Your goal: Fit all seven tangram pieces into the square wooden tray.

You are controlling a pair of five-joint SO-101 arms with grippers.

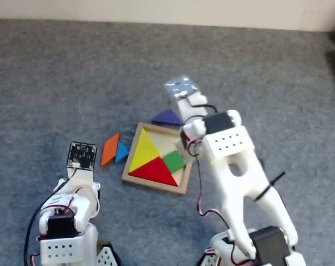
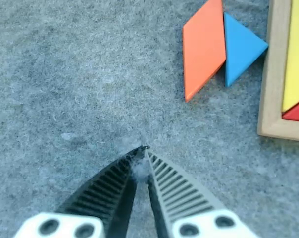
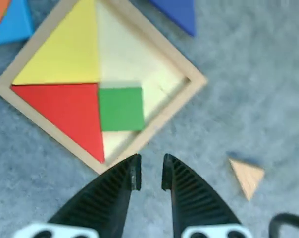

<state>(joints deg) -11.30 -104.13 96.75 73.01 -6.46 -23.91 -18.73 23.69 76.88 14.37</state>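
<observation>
The square wooden tray (image 1: pixel 185 184) (image 3: pixel 195 81) holds a yellow triangle (image 3: pixel 65 49), a red triangle (image 3: pixel 65 111) and a green square (image 3: pixel 121 109); part of its floor is bare. An orange parallelogram (image 2: pixel 204 47) and a light blue triangle (image 2: pixel 241 47) lie together on the carpet just outside the tray's rim (image 2: pixel 271 74). A dark blue triangle (image 1: pixel 167 117) rests by the tray's far corner. A small plain-wood triangle (image 3: pixel 247 176) sits on the carpet near my right gripper (image 3: pixel 150 172), which hovers slightly open and empty beside a tray corner. My left gripper (image 2: pixel 144 148) is shut over bare carpet, short of the orange piece.
Grey carpet covers the whole work area. The right arm (image 1: pixel 228 144) leans over the tray's right side, and the left arm (image 1: pixel 67 216) stands at the front left. A dark cable loop (image 3: pixel 288 223) shows near the right gripper.
</observation>
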